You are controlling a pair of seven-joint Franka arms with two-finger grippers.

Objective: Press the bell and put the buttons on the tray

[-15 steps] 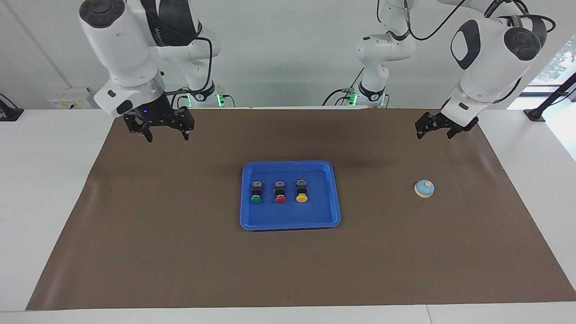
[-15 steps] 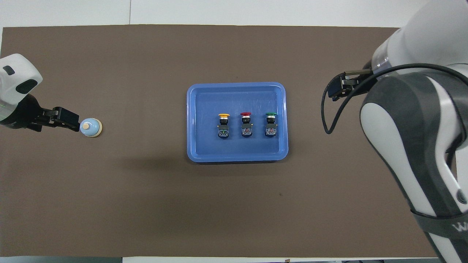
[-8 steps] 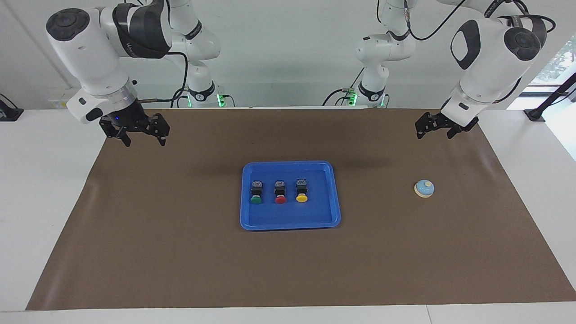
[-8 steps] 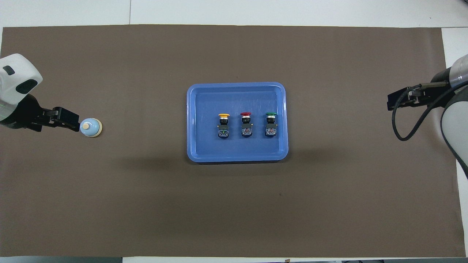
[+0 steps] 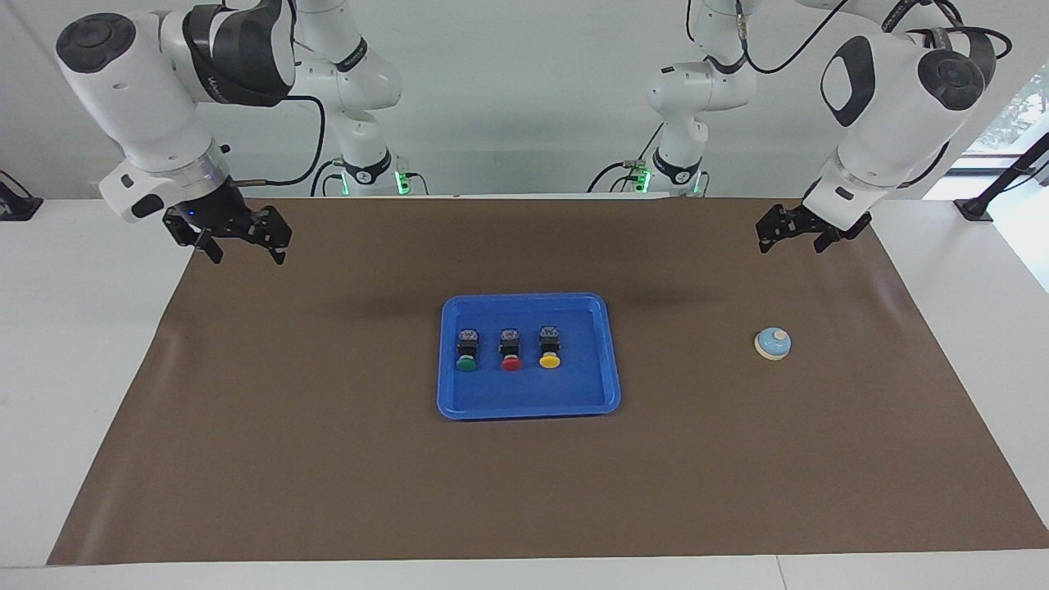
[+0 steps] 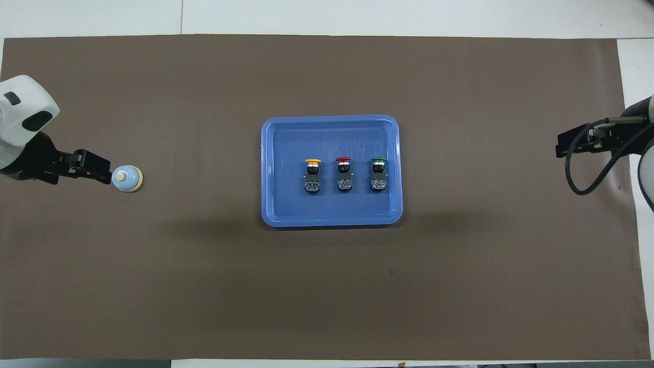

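Since all three sat in the tray (image 5: 610,352): buttons (image 5: 510,351) needed nothing more.
Left gripper (image 5: 788,234): released, upper right.
Right gripper (image 5: 239,238): released, upper left.
Bell (image 5: 772,343): a centred press on the knob would have suited.

text check | I can't read anything here | small lettering on right arm (image 5: 215,70) upper link, too small to read

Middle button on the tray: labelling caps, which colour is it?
Red: the middle button on the tray, clearest in the facing view.
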